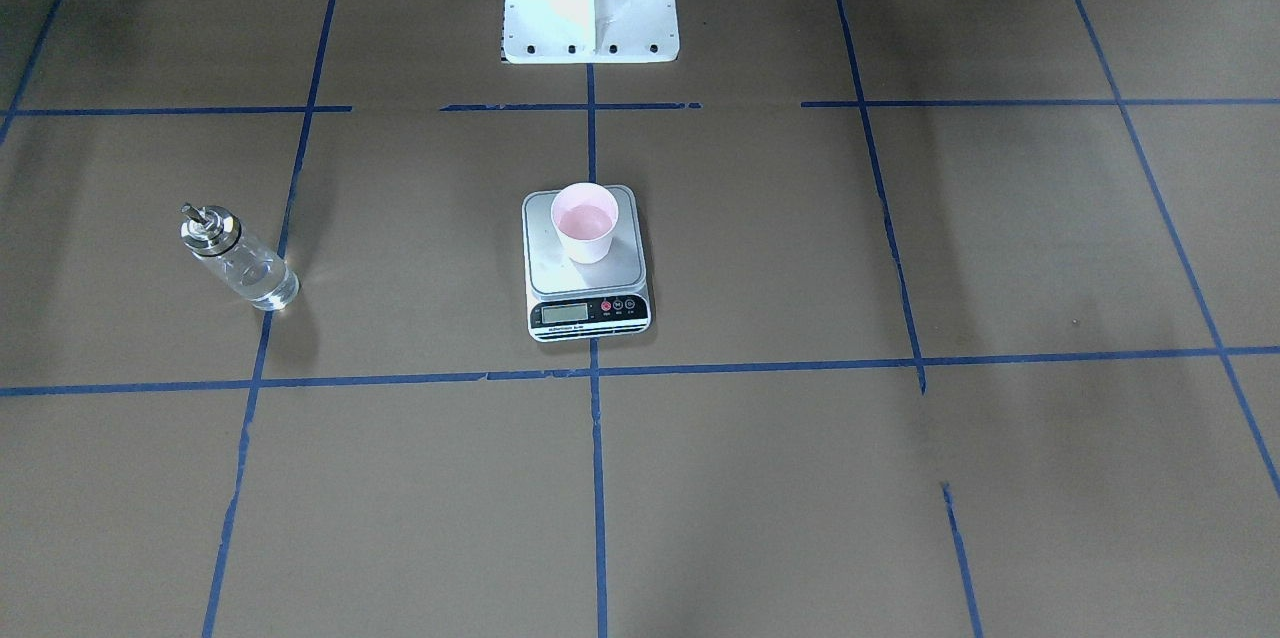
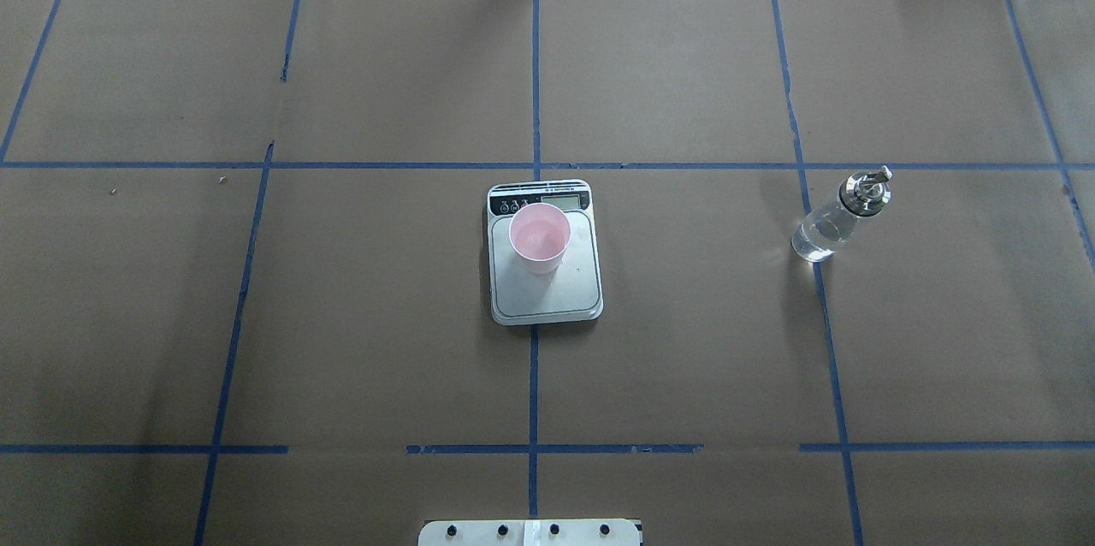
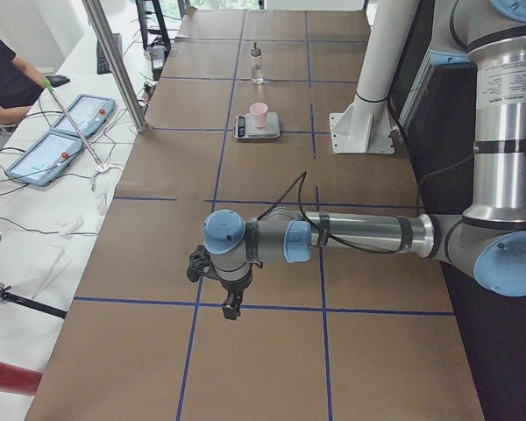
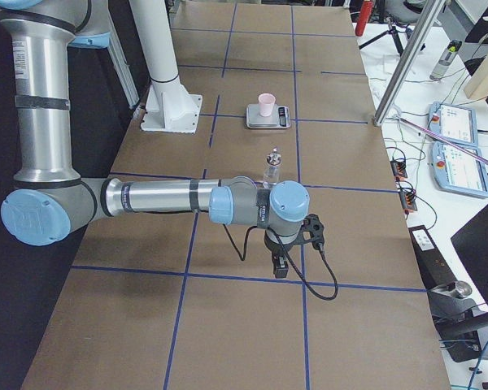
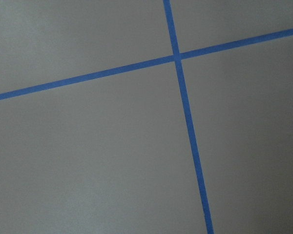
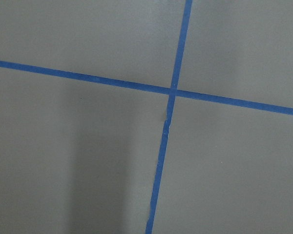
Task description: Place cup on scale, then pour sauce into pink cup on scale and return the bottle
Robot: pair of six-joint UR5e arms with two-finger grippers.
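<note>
Handling the glass bottle (image 2: 825, 229): stiff, smooth, likely slippery and breakable; take the body below the metal cap (image 2: 864, 191)
Bottle place: upright, well apart from the scale (image 2: 556, 293), robot's right
Cup place: pink cup (image 2: 539, 238) on the scale platform
Jaws: left gripper (image 3: 231, 307), right gripper (image 4: 281, 268), cannot tell

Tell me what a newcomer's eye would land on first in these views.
The pink cup draws the eye first, standing on the scale at the centre of the table, in the middle of the scale's platform. Next is the glass bottle, upright and alone on the robot's right side by a blue tape line. Both arms are far from them, the left gripper and right gripper hanging over bare surface near the table's ends.
</note>
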